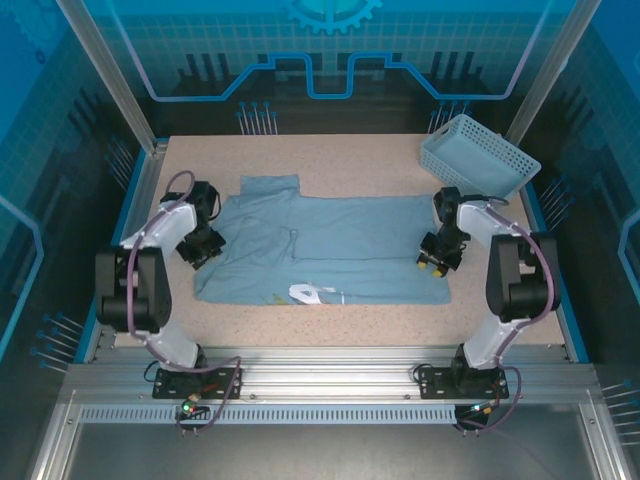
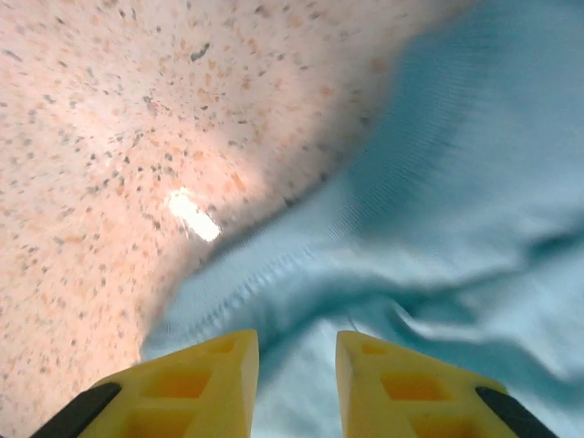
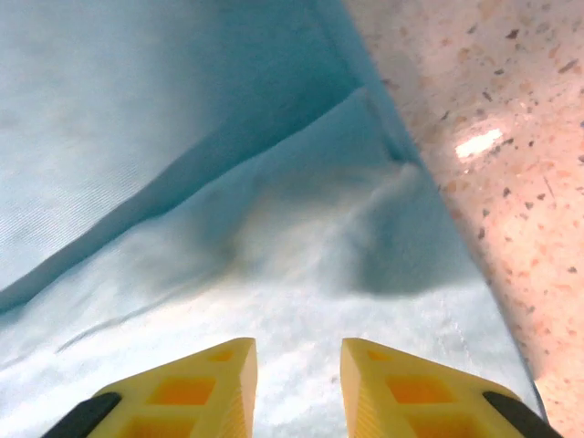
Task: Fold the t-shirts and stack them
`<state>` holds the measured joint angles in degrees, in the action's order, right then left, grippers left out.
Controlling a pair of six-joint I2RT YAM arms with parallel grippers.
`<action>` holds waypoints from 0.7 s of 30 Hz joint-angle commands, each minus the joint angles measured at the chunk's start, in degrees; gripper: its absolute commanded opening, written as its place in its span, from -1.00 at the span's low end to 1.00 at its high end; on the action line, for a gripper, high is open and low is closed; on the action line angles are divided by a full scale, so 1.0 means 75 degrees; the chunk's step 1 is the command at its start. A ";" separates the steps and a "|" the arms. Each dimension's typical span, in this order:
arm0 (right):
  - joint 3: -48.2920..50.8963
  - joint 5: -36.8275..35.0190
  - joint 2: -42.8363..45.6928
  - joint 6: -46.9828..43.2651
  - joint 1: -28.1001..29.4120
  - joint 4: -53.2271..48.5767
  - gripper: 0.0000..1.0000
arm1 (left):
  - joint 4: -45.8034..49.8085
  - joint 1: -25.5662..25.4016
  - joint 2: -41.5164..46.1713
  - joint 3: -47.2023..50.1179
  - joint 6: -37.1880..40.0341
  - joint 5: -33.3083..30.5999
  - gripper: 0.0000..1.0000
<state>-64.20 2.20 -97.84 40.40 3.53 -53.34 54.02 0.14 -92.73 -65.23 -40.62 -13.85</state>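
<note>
A pale blue-grey t-shirt (image 1: 330,245) lies spread across the middle of the table, folded lengthwise, with a bit of white print (image 1: 305,293) showing at its near edge. My left gripper (image 1: 205,250) sits low over the shirt's left edge. In the left wrist view its yellow fingers (image 2: 297,365) stand apart over a rumpled hem (image 2: 274,283), pinching nothing. My right gripper (image 1: 437,262) hovers over the shirt's right end. Its fingers (image 3: 298,365) are also parted above the cloth (image 3: 228,182), just in front of a small raised fold (image 3: 383,228).
A light blue lattice basket (image 1: 478,155) stands at the back right corner. Speckled tabletop (image 1: 350,160) shows around the shirt, left of the hem (image 2: 109,137) and right of the shirt's end (image 3: 511,137). Metal frame posts rise at the back corners.
</note>
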 commanded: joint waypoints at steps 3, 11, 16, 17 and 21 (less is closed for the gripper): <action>-0.0117 -0.0065 0.0852 0.0074 0.0470 -0.0184 -0.32 | 0.0195 -0.0990 0.0616 0.0064 -0.1266 0.0876 -0.38; 0.0191 0.0855 0.0040 0.0534 0.0726 0.0749 -0.37 | -0.0899 -0.1190 -0.0719 0.0300 -0.2406 0.1856 -0.42; 0.0075 0.0651 -0.0891 0.0683 0.0448 0.0360 -0.43 | -0.0994 -0.0679 -0.0757 0.1225 -0.2928 0.1664 -0.46; 0.0031 0.0579 -0.1023 0.0657 0.0449 0.0208 -0.43 | -0.1085 -0.0509 -0.0596 0.1604 -0.3107 0.1734 -0.47; 0.0258 0.0502 -0.1059 0.0720 0.0566 -0.0105 -0.43 | -0.1308 -0.0048 0.0174 0.2667 -0.3529 0.1809 -0.46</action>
<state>-64.01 6.96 -104.86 44.34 7.46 -50.04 41.71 -2.22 -93.03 -50.72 -62.85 0.51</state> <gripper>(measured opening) 0.284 0.269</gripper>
